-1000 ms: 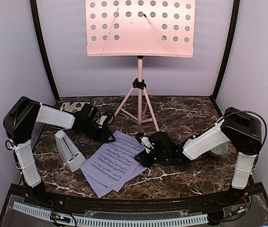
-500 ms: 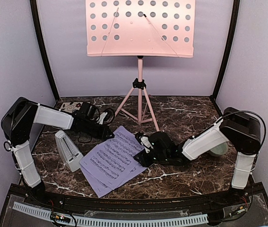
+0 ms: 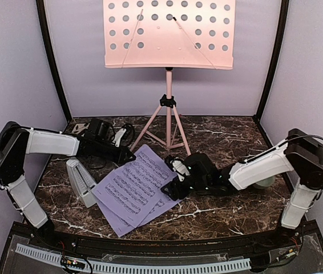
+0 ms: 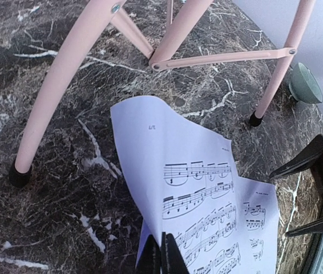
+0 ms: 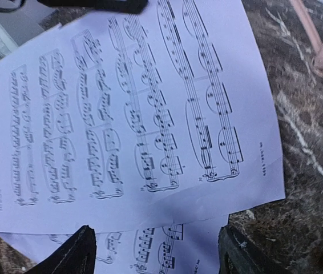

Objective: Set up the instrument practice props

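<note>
Two pale lavender printed pages lie overlapped mid-surface, their long axes running from near-left to far-right on the dark, white-veined marble surface. The left pincer is clenched on the far-left edge of the top page, which curls upward. The right pincer hangs released over the pages' right edge. A pink perforated stand faces forward at the far edge. A pale pyramid metronome sits near the left edge.
</note>
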